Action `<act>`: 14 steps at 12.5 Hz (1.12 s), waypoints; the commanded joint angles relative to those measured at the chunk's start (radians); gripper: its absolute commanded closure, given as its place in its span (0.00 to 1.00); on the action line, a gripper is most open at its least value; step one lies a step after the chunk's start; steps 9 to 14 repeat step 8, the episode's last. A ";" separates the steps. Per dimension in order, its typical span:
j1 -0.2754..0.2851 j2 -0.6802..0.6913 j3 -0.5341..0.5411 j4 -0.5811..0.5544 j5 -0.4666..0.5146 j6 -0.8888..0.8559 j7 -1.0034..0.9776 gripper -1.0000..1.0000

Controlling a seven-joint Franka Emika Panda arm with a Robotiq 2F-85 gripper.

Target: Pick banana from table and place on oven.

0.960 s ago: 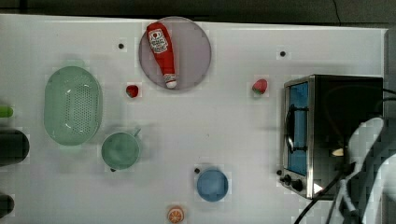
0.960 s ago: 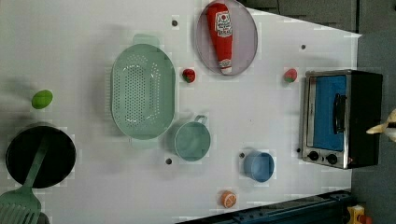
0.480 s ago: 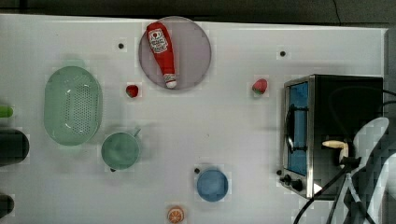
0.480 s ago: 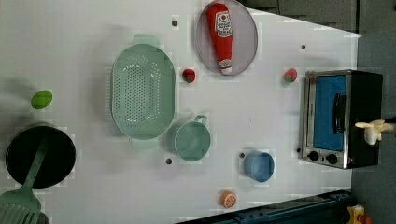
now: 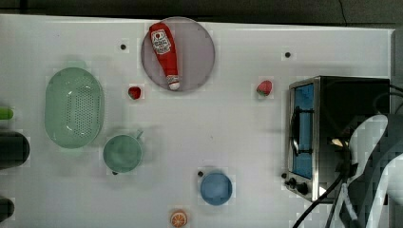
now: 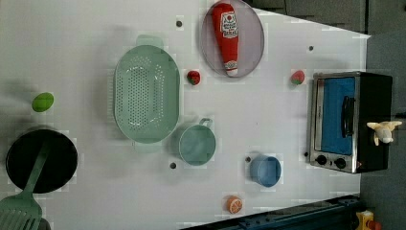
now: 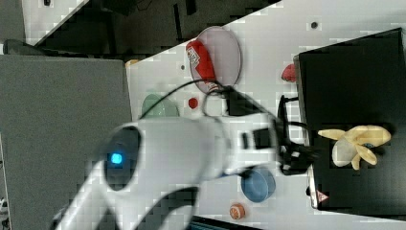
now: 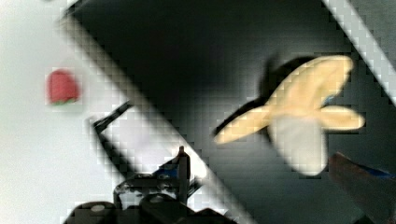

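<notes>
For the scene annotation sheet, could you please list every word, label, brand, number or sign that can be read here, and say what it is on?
Nothing can be read as text.
Ketchup bottle: a white label with print, too blurred to read.
Oven: a small red-and-white triangular sign near the front edge, its symbol too small to tell.
Arm: a glowing blue light, no lettering.

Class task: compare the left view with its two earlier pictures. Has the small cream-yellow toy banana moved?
Yes. The cream-yellow toy banana shifted toward the left view's left, from past the edge of the black-topped toaster oven onto its top.
</notes>
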 commanded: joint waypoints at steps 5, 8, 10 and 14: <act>0.146 -0.270 0.309 0.061 -0.062 -0.270 0.542 0.00; 0.146 -0.341 0.440 0.061 -0.075 -0.403 0.760 0.00; 0.146 -0.341 0.440 0.061 -0.075 -0.403 0.760 0.00; 0.146 -0.341 0.440 0.061 -0.075 -0.403 0.760 0.00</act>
